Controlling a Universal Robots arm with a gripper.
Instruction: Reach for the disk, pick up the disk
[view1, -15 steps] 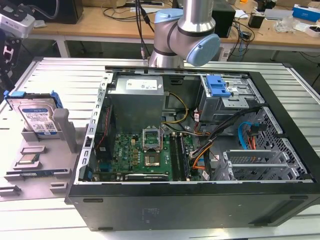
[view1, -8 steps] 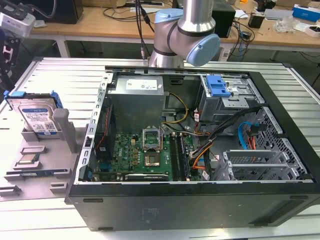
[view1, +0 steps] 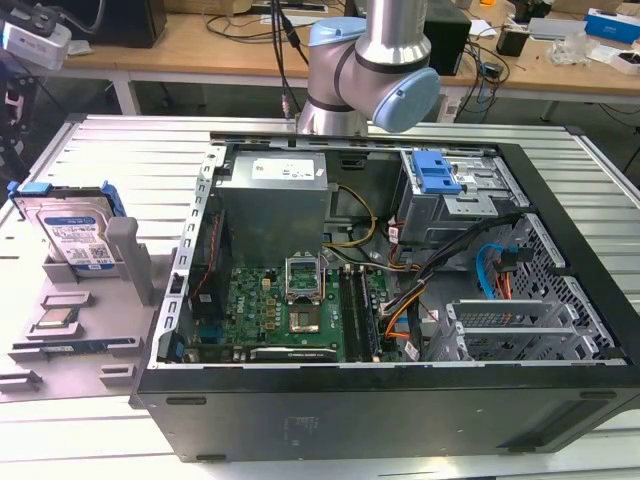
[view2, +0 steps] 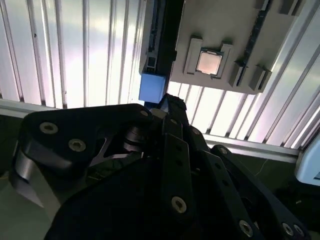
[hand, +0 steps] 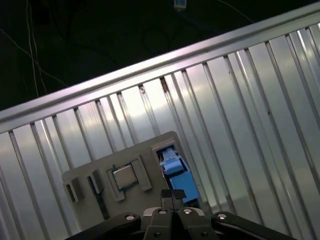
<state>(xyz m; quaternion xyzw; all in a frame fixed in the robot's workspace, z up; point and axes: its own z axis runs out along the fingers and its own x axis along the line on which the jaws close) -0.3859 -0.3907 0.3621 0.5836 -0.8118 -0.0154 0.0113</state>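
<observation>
The disk (view1: 68, 230) stands on edge in a grey holder (view1: 75, 300) at the exterior view's left, on the ribbed metal table. Its silver face carries a white-and-blue label, and a blue bracket runs around its edges. In the first wrist view I look down on the disk's blue-bracketed top edge (hand: 175, 172), and my gripper (hand: 171, 196) hangs just beside it with its two fingertips pressed together and nothing between them. In the second wrist view the disk (view2: 156, 40) runs away from the gripper (view2: 167, 102), its blue bracket end (view2: 151, 87) right off the fingertips.
A small square chip (hand: 125, 176) lies in a pocket of the grey holder beside the disk. An open computer case (view1: 400, 300) with motherboard and cables takes up the table's middle and right. The arm's base (view1: 370, 70) rises behind the case.
</observation>
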